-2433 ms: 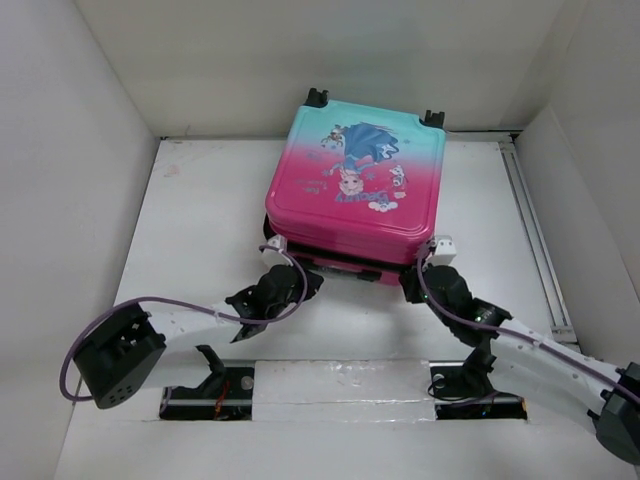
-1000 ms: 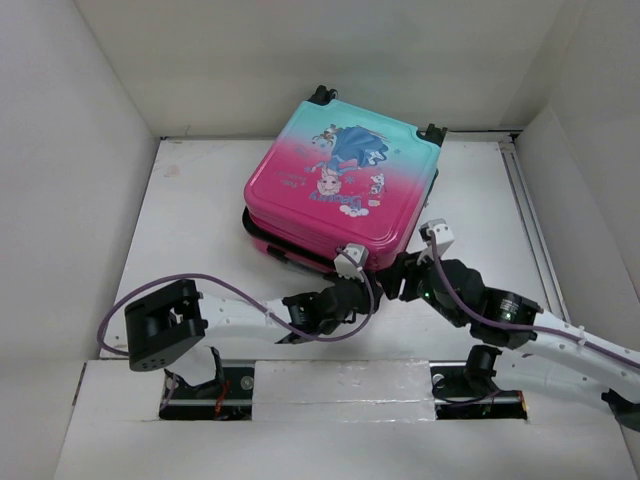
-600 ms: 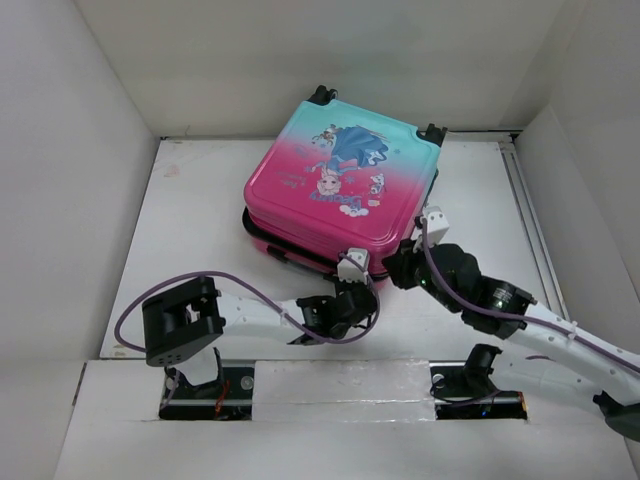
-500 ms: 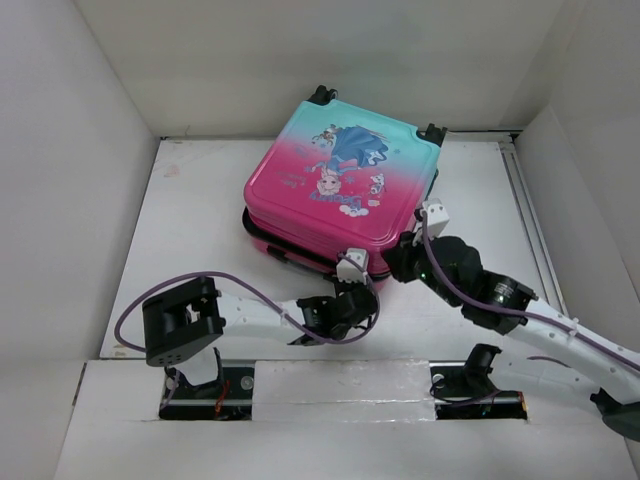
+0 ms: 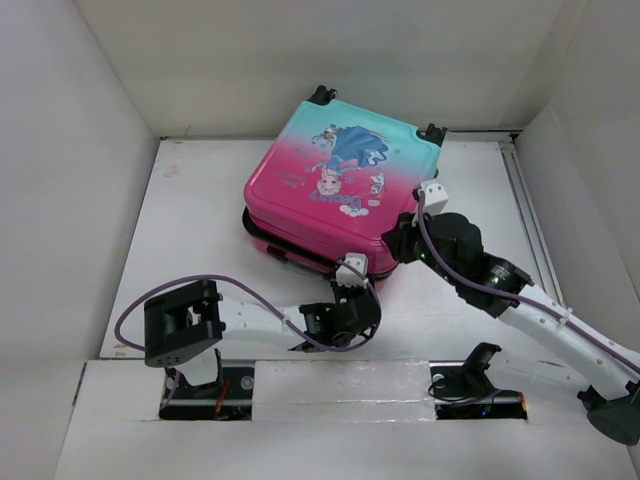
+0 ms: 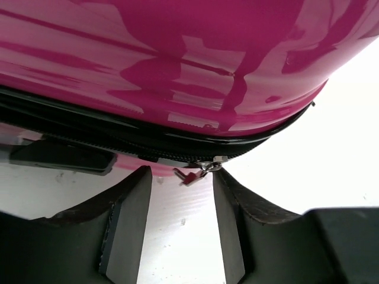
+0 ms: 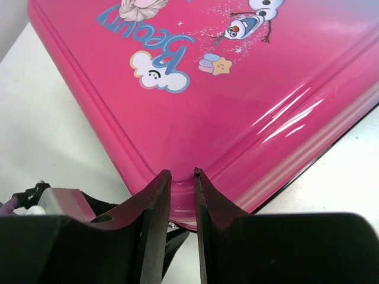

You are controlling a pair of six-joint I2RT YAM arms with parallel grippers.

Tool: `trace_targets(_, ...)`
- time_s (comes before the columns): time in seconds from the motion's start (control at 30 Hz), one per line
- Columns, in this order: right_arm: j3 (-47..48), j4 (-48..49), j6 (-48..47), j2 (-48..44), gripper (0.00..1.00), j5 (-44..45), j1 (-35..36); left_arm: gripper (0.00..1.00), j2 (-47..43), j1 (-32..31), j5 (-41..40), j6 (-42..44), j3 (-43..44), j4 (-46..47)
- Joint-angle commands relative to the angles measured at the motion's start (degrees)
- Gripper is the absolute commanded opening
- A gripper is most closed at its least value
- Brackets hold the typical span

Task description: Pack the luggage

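Observation:
The luggage (image 5: 340, 185) lies flat and closed on the white table, pink-to-teal lid up, turned a little at an angle. My left gripper (image 5: 352, 288) is at its near corner. In the left wrist view it is open (image 6: 180, 177), with the red zipper pull (image 6: 190, 176) hanging from the black zipper line just between the fingertips, not gripped. My right gripper (image 5: 398, 243) sits at the lid's near right edge. In the right wrist view its jaws (image 7: 182, 174) stand almost together, with nothing between them, over the pink lid (image 7: 225, 100).
The suitcase's black wheels (image 5: 318, 95) point to the back wall. A black handle (image 6: 59, 155) shows under the shell's near side. White walls enclose the table on the left, back and right. A metal rail (image 5: 530, 215) runs along the right side.
The suitcase has turned and shifted left. My left gripper has moved from its left near corner to the right near corner. My right gripper has risen along the right edge onto the lid.

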Motion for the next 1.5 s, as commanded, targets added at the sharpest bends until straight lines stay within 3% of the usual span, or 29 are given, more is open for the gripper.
trace_targets(0.0,1.6,4.2,-1.3,0.1,0.28,-3.2,-0.7,0.41,-0.1,-0.5,-5.3,-1.3,2.4,-2.3)
trace_targets(0.1,1.0,5.3,-1.3,0.6,0.28,-5.3,-1.3,0.41,0.5,-0.5,-6.5,1.4,1.8,1.4)
trace_targets(0.37,5.3,5.9,-3.9,5.7,0.22,-7.0,-4.1,0.27,2.8,-0.5,-9.0,7.6,2.9,8.8)
trace_targets(0.53,8.8,7.2,-6.2,12.5,0.22,-10.4,-6.9,0.00,3.4,-0.5,-10.1,8.7,2.1,12.8)
trace_targets(0.73,11.2,9.4,-8.4,20.1,0.19,-12.9,-9.4,0.00,2.1,0.6,-10.1,12.2,-1.2,17.7)
trace_targets(0.87,7.5,10.0,-7.7,21.3,0.15,-12.9,-10.6,0.00,-0.5,1.3,-11.1,11.9,-3.4,17.8)
trace_targets(1.2,-4.7,12.6,-3.8,19.8,0.14,-12.2,-15.4,0.00,-9.6,2.4,-14.0,0.8,-13.8,4.1)
trace_targets(1.33,-6.1,13.1,-3.8,19.8,0.12,-12.2,-16.0,0.00,-11.6,2.4,-20.3,-10.2,-13.3,-11.9)
trace_targets(1.4,-7.2,13.1,-3.8,19.2,0.12,-12.2,-16.0,0.00,-12.1,2.4,-24.1,-17.3,-12.0,-25.8)
trace_targets(1.47,-7.2,13.1,-3.8,19.2,0.12,-12.2,-16.5,0.00,-12.1,5.0,-24.9,-33.6,-10.4,-42.0)
